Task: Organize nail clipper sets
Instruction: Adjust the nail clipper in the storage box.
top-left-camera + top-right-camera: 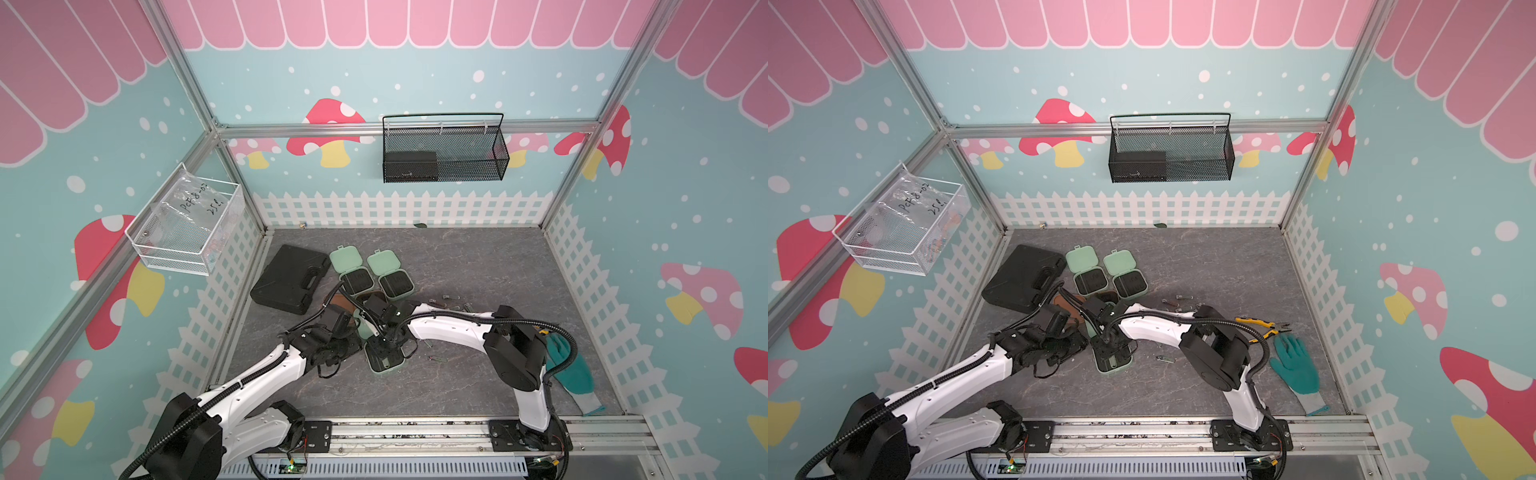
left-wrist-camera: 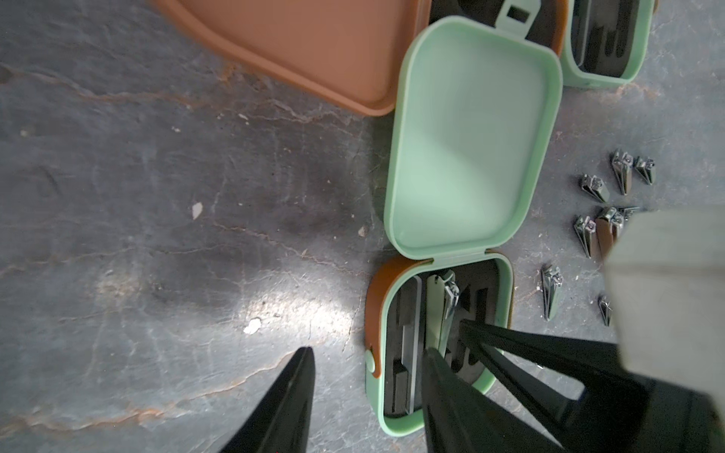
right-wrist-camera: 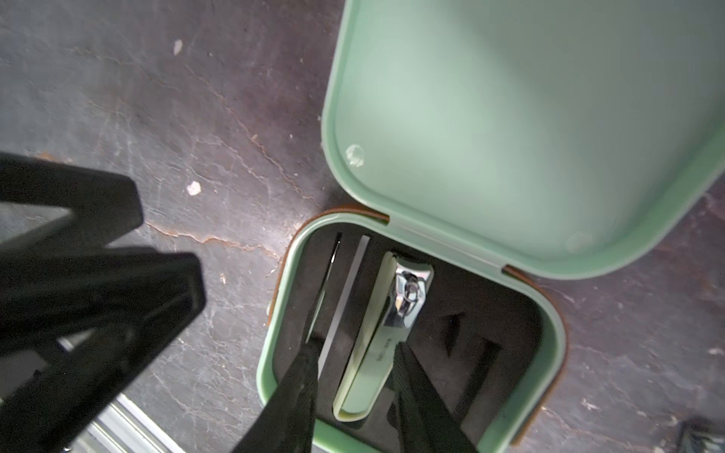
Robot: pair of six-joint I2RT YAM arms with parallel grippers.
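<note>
A mint green case lies open near the table's middle, its lid folded back. A mint-sleeved silver clipper and a flat file sit in its black insert. My right gripper is open and straddles the clipper, with a gap on the file side. My left gripper is open too. One of its fingers is over the table and the other over the insert, either side of the case's wall. Two more open mint cases stand behind. The brown case lies open, partly under the arms.
Several loose silver clippers lie to the right of the cases, one more nearer the front. A large black handled case sits at the back left. A teal glove and pliers lie at the right.
</note>
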